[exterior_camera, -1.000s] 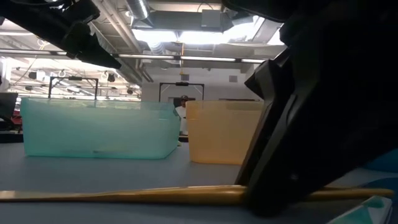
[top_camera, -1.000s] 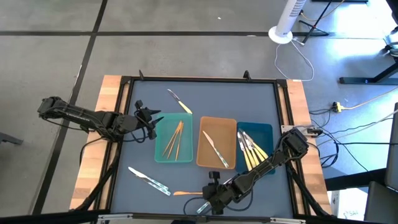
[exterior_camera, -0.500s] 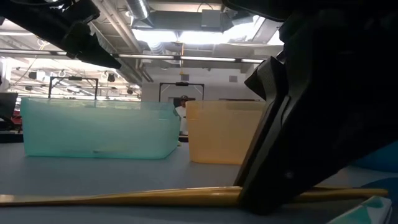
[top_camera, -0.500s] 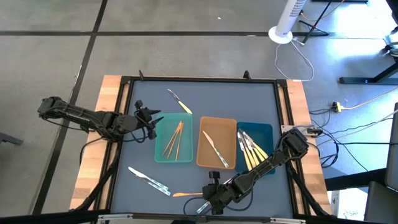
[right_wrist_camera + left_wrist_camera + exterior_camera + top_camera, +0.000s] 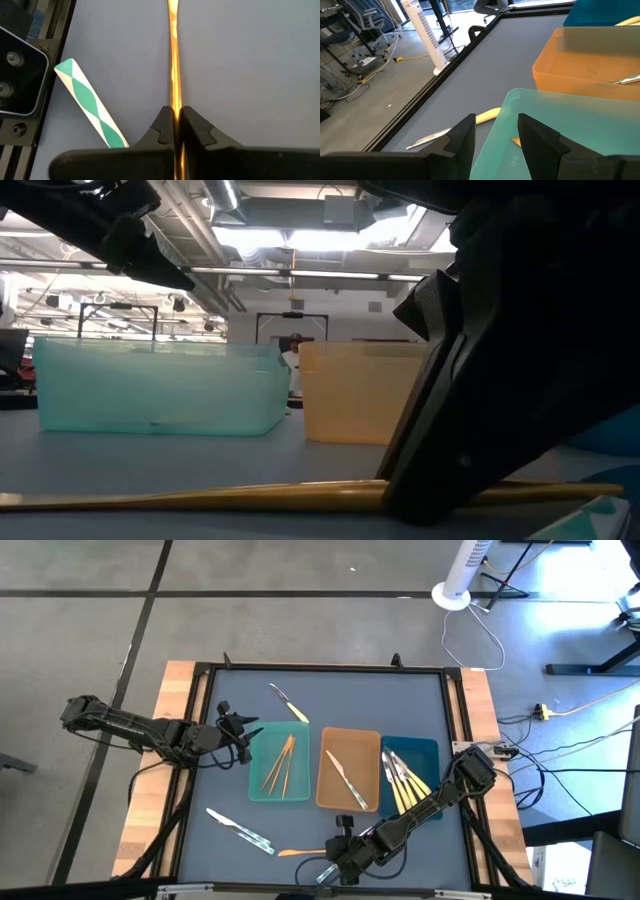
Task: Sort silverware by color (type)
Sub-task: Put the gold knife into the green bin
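**Near the desk's front edge, a gold utensil gets pinched**

On the grey desk (image 5: 330,705), the right claw (image 5: 176,120) pinches a slim gold utensil (image 5: 173,60), whose long axis runs straight ahead from its fingers, flat on the surface. The left claw (image 5: 495,137) waits, narrowly parted, beside the teal tray (image 5: 279,766).

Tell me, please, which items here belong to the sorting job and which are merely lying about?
Job: gold utensil pinched by the right gripper; silver utensil, green-white-handled utensil and yellow-handled utensil loose on the mat; teal, tan, blue trays.
Lying about: fan.
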Controlling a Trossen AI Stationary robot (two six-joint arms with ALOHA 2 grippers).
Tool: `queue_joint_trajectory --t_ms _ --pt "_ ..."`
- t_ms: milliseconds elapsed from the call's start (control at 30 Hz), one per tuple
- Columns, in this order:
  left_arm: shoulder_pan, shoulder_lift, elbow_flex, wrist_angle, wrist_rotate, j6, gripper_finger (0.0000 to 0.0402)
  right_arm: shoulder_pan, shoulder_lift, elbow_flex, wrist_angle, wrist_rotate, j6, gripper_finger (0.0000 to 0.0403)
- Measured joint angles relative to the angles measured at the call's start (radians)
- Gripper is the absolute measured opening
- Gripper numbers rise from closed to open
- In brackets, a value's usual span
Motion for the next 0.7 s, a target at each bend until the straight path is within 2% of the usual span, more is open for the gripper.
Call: queue_joint_trajectory --t_ms 700 --pt "0.0 0.0 0.0 0.0 0.0 0.0 0.0141 0.0 0.006 0.048 -0.02 -0.001 -0.004 0.0003"
